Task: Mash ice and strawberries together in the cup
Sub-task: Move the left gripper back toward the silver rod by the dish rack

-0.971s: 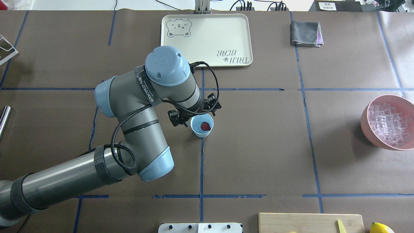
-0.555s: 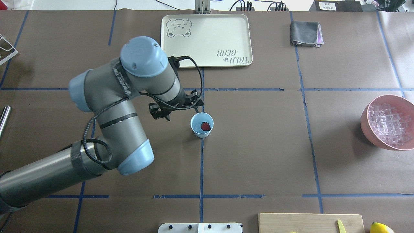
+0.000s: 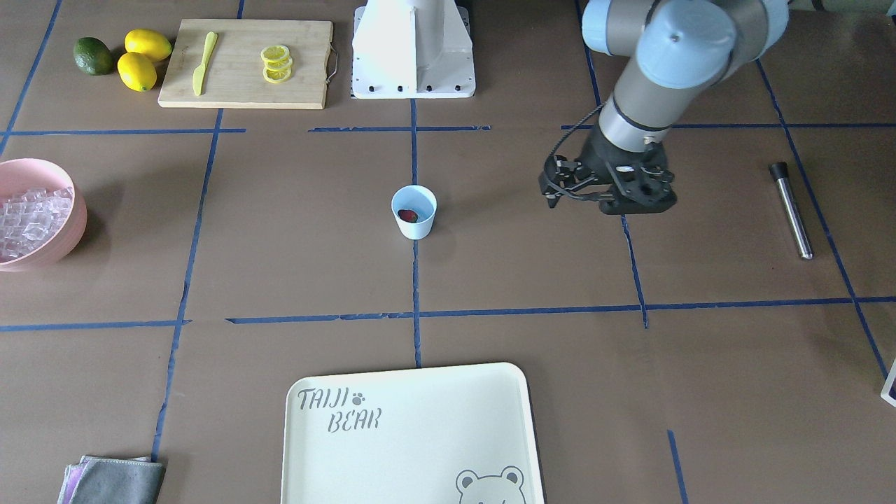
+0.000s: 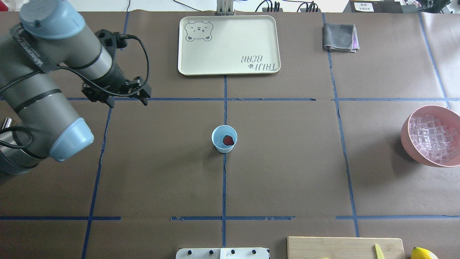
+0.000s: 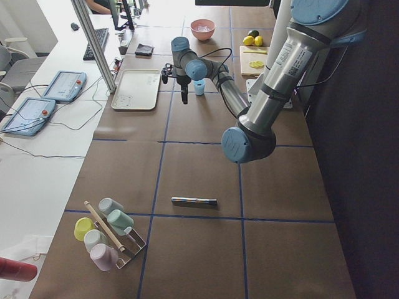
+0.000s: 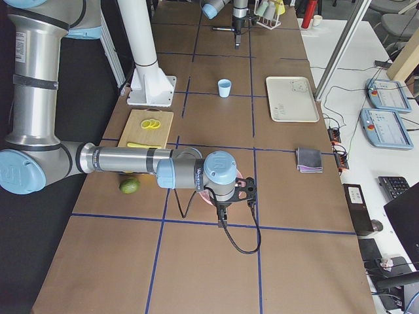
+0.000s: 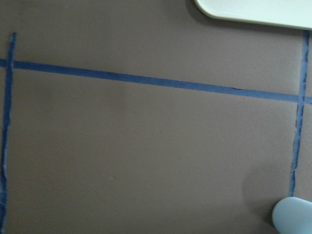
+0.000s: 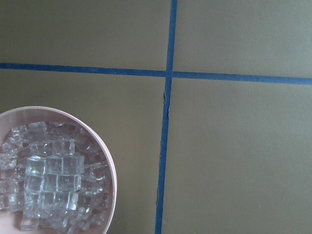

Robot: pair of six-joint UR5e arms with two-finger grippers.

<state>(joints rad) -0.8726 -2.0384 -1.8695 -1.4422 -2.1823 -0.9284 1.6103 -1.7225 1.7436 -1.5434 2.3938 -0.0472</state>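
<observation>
The left gripper (image 4: 127, 100) hangs over bare table, fingers spread wide and pointing down, with nothing between them. A taped blue line runs just under it. The cup (image 4: 219, 144) stands upright well off to this gripper's right and somewhat nearer the robot's base, touching neither finger. The left wrist view catches only a pale blue edge of it in the lower right corner. One strawberry (image 4: 228, 140) lies inside the cup, close to the wall on the side away from the left gripper. The tray (image 4: 230, 70) lies beyond the left gripper and to its right, and one rounded corner shows at the top of the left wrist view. A metal rod (image 3: 791, 210) lies flat on the table to the gripper's left, well apart from it. The right gripper (image 6: 234, 199) shows only in the side view from the robot's right, and from there I cannot tell whether its fingers are spread or closed. It hangs close to the bowl (image 8: 110, 168), which fills the lower left corner of the right wrist view. The ice (image 8: 48, 178) is heaped in the bowl, so it is far to the cup's right. From the right gripper, the board (image 3: 231, 94) with lemon slices (image 3: 276, 63) lies to the left and back towards the base. The folded cloth (image 4: 339, 37) lies ahead of the right gripper and to its left.
</observation>
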